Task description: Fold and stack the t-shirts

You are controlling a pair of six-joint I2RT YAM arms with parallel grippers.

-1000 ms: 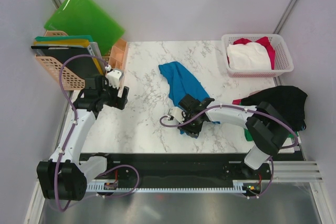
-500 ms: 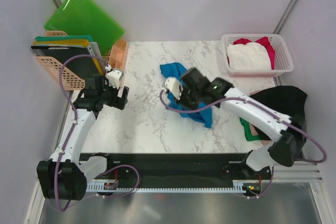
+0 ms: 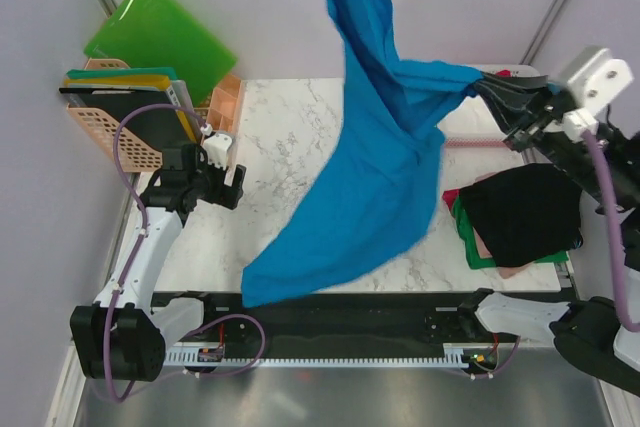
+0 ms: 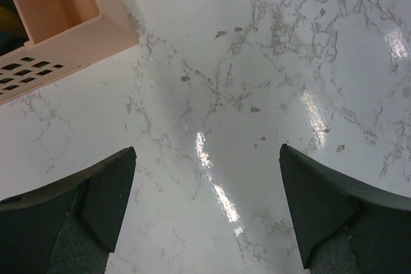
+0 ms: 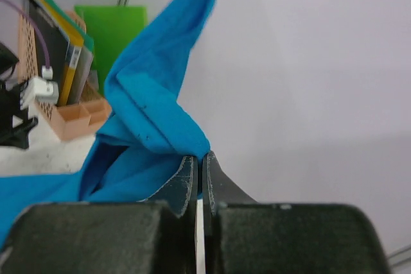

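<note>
High above the surface (image 3: 280, 137): blue t-shirt (image 3: 385, 167), one edge clamped in the right pincer (image 3: 492, 85), hanging free, probably to spread for folding. Left pincer (image 3: 228, 185): jaws apart, empty, low over the marble.

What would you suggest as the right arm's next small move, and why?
Probably lower the right gripper toward the marble table to spread the blue t-shirt flat: it is pinched in shut jaws and billows high in the air, while the left gripper hangs open over bare marble.
</note>
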